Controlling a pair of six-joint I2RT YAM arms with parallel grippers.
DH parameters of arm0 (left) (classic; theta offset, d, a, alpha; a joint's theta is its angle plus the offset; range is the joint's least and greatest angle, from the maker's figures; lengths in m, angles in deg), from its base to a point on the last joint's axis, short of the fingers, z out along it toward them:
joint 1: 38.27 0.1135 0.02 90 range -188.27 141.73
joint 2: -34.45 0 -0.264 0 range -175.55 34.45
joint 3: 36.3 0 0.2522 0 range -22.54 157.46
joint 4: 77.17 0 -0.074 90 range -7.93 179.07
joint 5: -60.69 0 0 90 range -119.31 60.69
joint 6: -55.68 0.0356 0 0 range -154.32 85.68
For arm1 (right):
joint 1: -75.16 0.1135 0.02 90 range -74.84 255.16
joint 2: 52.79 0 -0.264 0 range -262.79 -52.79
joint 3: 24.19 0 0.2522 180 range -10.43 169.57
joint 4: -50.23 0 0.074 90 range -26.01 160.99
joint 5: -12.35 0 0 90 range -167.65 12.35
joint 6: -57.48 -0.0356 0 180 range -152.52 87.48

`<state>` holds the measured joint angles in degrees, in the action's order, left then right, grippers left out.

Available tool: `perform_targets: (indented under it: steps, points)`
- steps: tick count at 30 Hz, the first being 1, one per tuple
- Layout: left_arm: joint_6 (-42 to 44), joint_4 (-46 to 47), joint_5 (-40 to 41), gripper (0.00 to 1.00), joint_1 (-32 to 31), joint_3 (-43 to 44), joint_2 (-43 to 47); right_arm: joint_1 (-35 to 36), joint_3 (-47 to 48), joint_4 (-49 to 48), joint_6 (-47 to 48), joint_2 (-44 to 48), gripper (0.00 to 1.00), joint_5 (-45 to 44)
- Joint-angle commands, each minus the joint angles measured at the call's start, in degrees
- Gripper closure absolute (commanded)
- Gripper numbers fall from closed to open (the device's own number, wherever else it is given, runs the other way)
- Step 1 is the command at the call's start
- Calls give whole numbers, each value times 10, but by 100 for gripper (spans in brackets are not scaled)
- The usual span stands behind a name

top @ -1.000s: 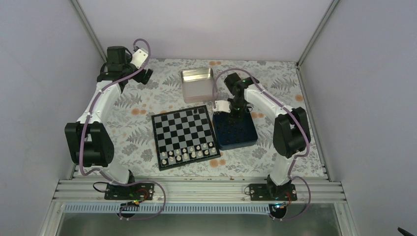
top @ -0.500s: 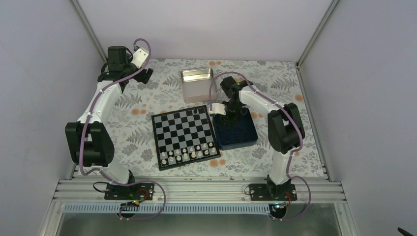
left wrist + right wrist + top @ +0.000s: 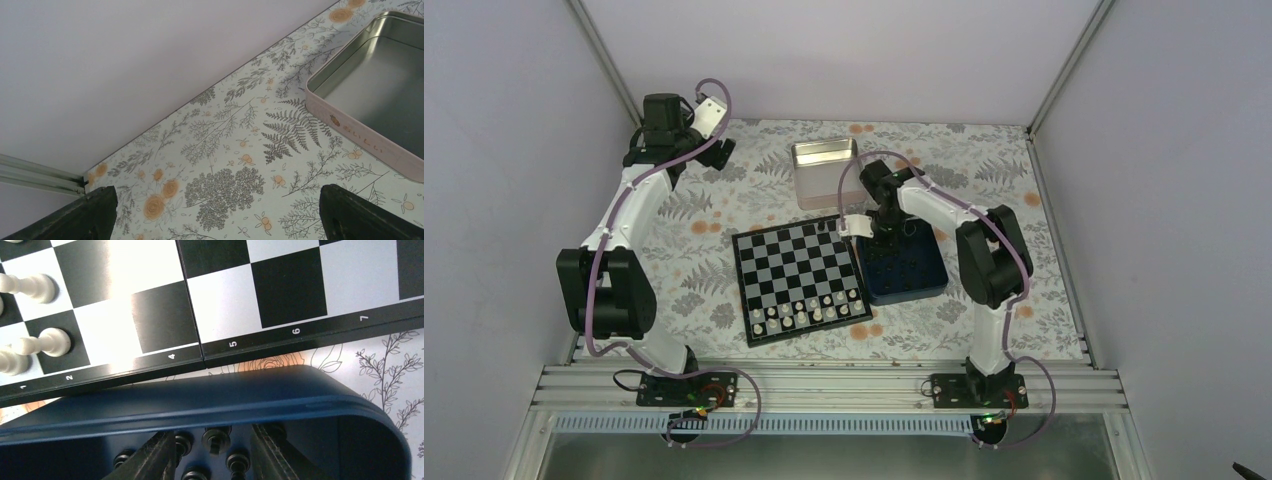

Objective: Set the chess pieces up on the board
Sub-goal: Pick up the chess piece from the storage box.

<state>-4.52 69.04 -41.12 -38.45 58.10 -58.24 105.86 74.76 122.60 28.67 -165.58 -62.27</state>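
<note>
Right claw (image 3: 212,434) part open, straddling one black piece (image 3: 216,439) in the blue box (image 3: 200,400), lower centre of frame; no contact seen, nothing held. Board (image 3: 290,290) lies across the frame top, just past the box wall. Left claw (image 3: 715,150), wide open and empty, sits far upper left.

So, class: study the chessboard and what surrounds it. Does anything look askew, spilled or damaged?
Nothing is spilled or damaged. The board sits slightly rotated against the table edge, as does the navy box beside it.
</note>
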Motion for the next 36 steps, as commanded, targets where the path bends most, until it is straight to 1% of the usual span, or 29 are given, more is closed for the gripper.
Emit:
perform_targets:
  steps: [1,4,7,8,10,14,18,24,30,33,36]
  points:
    - [3,15,-2,0,-2,-8,7,8,8,-18,-11,-14,62,-13]
    - [4,15,-4,0,-1,-10,8,10,5,-25,-15,-17,68,-16]
    - [6,15,-5,0,-1,-10,9,12,5,-27,-18,-19,72,-25]
    - [6,15,-6,0,-1,-11,9,12,4,-28,-20,-19,76,-26]
    - [6,15,-7,0,-1,-10,9,11,3,-26,-21,-17,79,-31]
    - [6,15,-13,0,-1,-11,9,11,-2,-26,-24,-15,78,-40]
    - [5,14,-18,0,-1,-11,9,13,-10,-31,-28,-14,80,-44]
    - [7,13,-19,0,-1,-13,13,13,-6,-18,-32,-3,90,-40]
    - [7,15,-21,0,-1,-17,18,13,29,25,-37,29,94,-39]
    - [7,16,-21,0,-1,-19,24,13,67,52,-41,40,95,-58]
    - [10,18,-21,0,0,-21,32,16,130,83,-44,37,95,-86]
